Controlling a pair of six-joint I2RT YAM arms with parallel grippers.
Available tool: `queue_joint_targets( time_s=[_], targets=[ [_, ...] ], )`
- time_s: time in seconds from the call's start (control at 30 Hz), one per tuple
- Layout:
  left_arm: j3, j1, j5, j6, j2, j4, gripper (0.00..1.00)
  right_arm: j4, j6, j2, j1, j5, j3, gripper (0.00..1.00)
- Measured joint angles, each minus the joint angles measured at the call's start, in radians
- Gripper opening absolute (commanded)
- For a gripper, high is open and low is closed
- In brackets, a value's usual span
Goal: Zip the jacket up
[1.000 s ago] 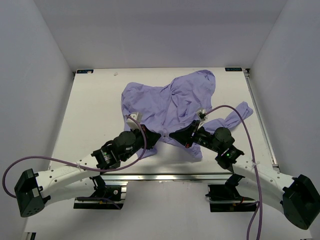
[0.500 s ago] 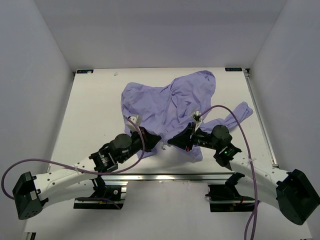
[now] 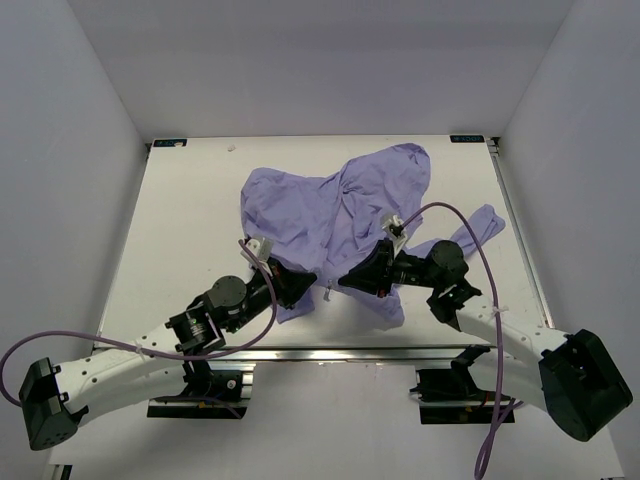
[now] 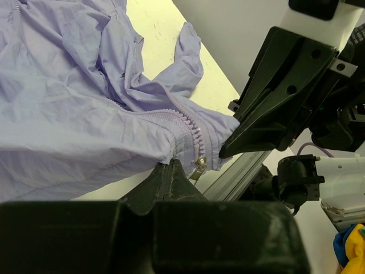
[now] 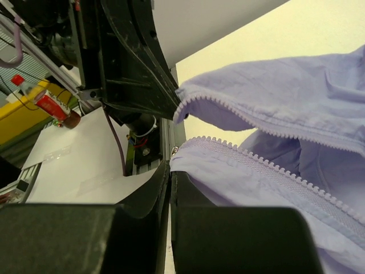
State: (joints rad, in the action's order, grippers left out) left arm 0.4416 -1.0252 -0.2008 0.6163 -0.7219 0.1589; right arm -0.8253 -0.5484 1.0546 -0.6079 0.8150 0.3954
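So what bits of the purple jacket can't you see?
Top view: black left gripper and right gripper cover the pinched hem of the lavender fabric jacket.
Left wrist view: gripper's own body blocks lower cloth.
Right wrist view: purple zipper teeth run off the right edge.

Nothing legible anywhere. Small teal tag (image 3: 168, 142) at far-left corner of white flat bench (image 3: 190, 230), second teal tag (image 3: 466, 138) at far-right corner: print too small. Label on red plastic bottle (image 5: 43, 103): blurred.

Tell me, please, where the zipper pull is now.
Left wrist view: the zipper pull dangles at the jacket's hem, between the left gripper and right gripper.
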Motion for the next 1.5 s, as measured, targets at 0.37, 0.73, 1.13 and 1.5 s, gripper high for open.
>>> queue_joint_targets(
  time_s=[0.37,0.73,1.13,1.5],
  targets=[
    [-0.009,0.000,0.000,0.009,-0.002,0.001,0.00,-0.041,-0.010,0.011,0.000,0.025,0.016,0.00],
    [-0.009,0.000,-0.003,0.047,-0.032,0.008,0.00,-0.043,-0.020,0.012,0.000,0.026,0.016,0.00],
    [-0.009,0.000,-0.019,0.081,-0.032,0.024,0.00,-0.041,-0.021,0.017,0.000,0.021,0.016,0.00],
    [-0.009,0.000,-0.018,0.092,-0.035,0.045,0.00,-0.040,-0.023,0.026,0.000,-0.001,0.021,0.00]
  ],
)
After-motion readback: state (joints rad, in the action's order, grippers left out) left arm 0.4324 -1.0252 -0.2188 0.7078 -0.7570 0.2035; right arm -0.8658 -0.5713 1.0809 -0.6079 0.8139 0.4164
